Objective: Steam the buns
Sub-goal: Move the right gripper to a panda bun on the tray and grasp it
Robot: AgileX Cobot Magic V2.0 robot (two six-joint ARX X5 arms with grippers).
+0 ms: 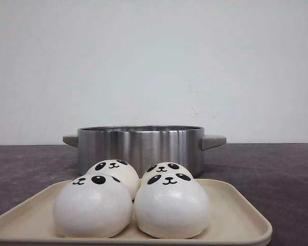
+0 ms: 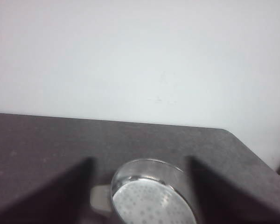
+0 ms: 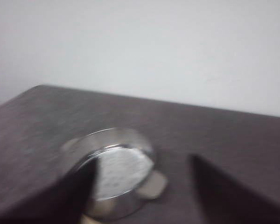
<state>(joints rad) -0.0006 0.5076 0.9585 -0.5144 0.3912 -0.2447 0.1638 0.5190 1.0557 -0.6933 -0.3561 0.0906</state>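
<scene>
Several white buns with black panda faces sit close together on a beige tray (image 1: 239, 207) at the front of the table: two in front (image 1: 92, 207) (image 1: 172, 209) and two behind (image 1: 118, 171) (image 1: 166, 168). Behind the tray stands a steel pot (image 1: 141, 146) with beige handles. Neither gripper shows in the front view. My left gripper (image 2: 140, 161) is open, its dark fingers (image 2: 65, 191) spread on either side of the pot (image 2: 151, 200), which shows a perforated insert inside. The right gripper (image 3: 142, 161) is open too, above and beside the pot (image 3: 116, 172), in a blurred picture.
The dark table (image 1: 277, 169) runs back to a white wall (image 1: 154, 61). The table's far edge and a corner show in both wrist views. The pot's handles (image 1: 213, 141) stick out on the left and right.
</scene>
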